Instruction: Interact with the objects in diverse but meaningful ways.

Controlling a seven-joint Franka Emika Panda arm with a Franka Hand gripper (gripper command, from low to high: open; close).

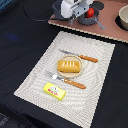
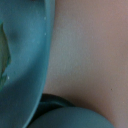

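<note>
My white gripper (image 1: 75,18) hangs low over the pink board (image 1: 107,29) at the back, just to the exterior view's left of the grey long-handled pot (image 1: 93,18). The red tomato (image 1: 90,12) sits in that pot. The fingers are open. In the wrist view a blurred blue-grey curved surface (image 2: 22,60) lies very close against the pink board (image 2: 90,55). On the striped placemat (image 1: 35,80) lie the orange ridged bread (image 1: 69,66) on a small plate and the yellow labelled bar (image 1: 54,90).
A knife (image 1: 80,56) and a fork (image 1: 67,80) with orange-brown handles flank the bread. A pale bowl (image 1: 123,17) stands at the board's far end on the exterior view's right. Dark cloth surrounds the placemat, and a cable runs at the back.
</note>
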